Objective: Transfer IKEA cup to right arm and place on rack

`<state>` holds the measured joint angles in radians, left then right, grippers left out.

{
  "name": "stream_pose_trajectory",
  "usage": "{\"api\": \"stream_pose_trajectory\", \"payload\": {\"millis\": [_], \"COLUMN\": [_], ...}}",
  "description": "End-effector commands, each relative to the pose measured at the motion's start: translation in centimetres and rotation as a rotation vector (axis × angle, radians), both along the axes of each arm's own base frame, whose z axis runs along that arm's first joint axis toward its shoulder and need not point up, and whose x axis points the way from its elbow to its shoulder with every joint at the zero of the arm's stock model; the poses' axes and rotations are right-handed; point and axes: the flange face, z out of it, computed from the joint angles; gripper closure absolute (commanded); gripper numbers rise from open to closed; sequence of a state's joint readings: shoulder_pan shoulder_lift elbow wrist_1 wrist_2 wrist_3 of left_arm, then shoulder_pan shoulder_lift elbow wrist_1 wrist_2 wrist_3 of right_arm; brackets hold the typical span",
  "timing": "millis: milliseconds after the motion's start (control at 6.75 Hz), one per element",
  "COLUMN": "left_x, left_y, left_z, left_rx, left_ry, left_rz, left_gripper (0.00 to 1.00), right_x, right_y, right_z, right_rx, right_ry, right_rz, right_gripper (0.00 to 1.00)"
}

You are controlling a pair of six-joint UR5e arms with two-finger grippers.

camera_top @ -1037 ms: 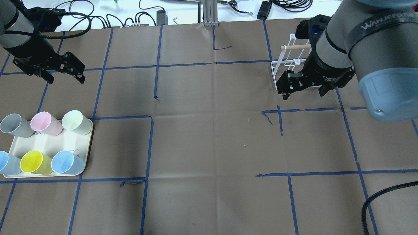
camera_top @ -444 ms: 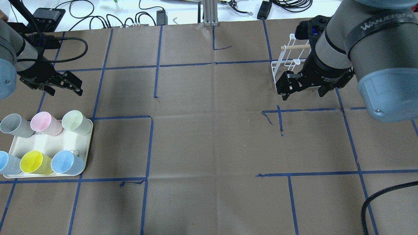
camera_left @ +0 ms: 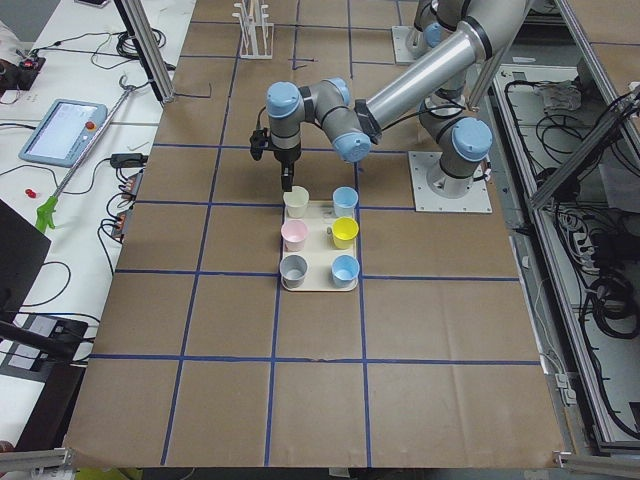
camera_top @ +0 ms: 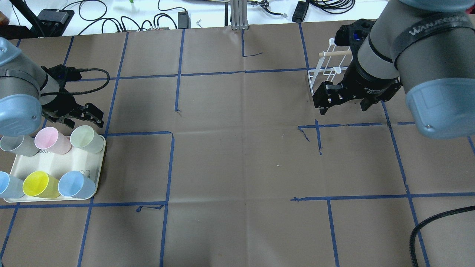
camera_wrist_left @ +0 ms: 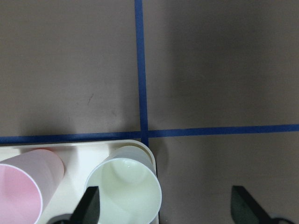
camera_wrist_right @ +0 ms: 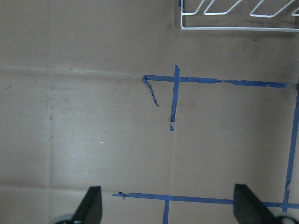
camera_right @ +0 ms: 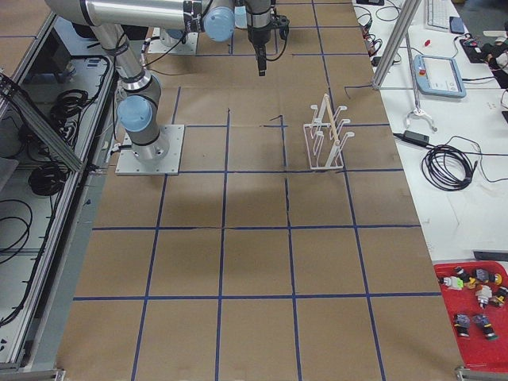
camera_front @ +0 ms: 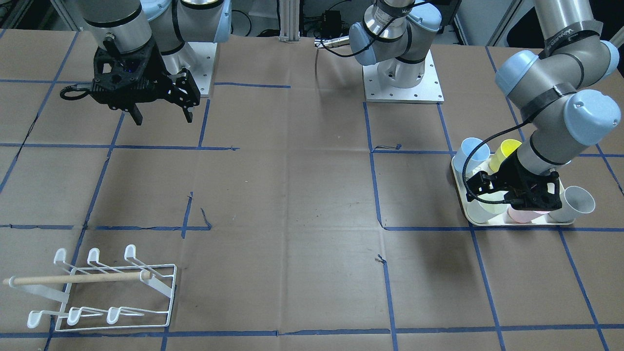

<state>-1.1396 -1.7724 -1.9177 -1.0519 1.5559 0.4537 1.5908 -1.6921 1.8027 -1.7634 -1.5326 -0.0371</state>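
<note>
while all six cups sit on the tray and the rack's prongs are bare, the task reads as barely begun. table: brown paper with a blue tape grid and a wide stretch between the two work ends. right arm: held above the table just beside the rack. left arm: bent down over the tray at the opposite end, well apart from the rack. rack: white wire, wooden dowel across it, nothing hung on it. tray: two rows of three upright cups, blue, yellow and blue nearer the robot, grey, pink and pale green farther out. right gripper: fingers spread wide and empty, over paper near the rack's base. left gripper: fingers spread and empty, low over the tray's corner. pale green cup: on the tray's corner, likely the pick. in the wrist view one fingertip lies over the rim's near side, while the other hangs out past the tray edge, so the cup is off centre between them. judged done: only the approach to the cup. judged left: centring on the cup, closing, lifting, carrying to mid-table, handing over to the right gripper, and setting the cup on a prong.
</note>
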Motion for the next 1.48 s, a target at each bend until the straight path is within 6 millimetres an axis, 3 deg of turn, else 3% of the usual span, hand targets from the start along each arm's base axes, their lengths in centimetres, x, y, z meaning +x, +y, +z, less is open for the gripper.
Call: {"api": "stream_pose_trajectory", "payload": {"millis": [0, 296, 741, 889, 1037, 1185, 1333], "left_x": [-0.3, 0.2, 1.2, 1.2, 1.2, 1.4, 1.4], "left_y": [1.2, 2.0, 1.5, 1.4, 1.3, 1.0, 0.9], "left_z": [-2.0, -3.2, -4.5, -4.4, -4.1, -3.6, -3.6], "left_rx": [0.039, 0.039, 0.030, 0.025, 0.017, 0.007, 0.006], "left_ry": [0.012, 0.007, 0.003, 0.001, -0.001, -0.008, -0.007], "left_rz": [0.004, 0.017, 0.030, 0.028, 0.027, 0.019, -0.004], "left_gripper": [0.01, 0.01, 0.02, 0.04, 0.24, 0.59, 0.86], "right_x": [0.8, 2.1, 3.5, 3.8, 4.0, 4.1, 4.5], "right_y": [-1.0, -1.6, 0.0, 0.9, 1.9, 2.6, 2.7], "right_z": [0.1, -0.3, -4.0, -5.3, -6.4, -7.1, -7.1], "right_rx": [-0.087, -0.189, -0.231, -0.264, -0.312, -0.335, -0.314], "right_ry": [-0.095, -0.287, -0.572, -0.653, -0.698, -0.738, -0.803], "right_rz": [-0.104, -0.330, -0.747, -0.786, -0.763, -0.762, -0.787], "right_gripper": [0.00, 0.00, 0.00, 0.00, 0.00, 0.00, 0.00]}}
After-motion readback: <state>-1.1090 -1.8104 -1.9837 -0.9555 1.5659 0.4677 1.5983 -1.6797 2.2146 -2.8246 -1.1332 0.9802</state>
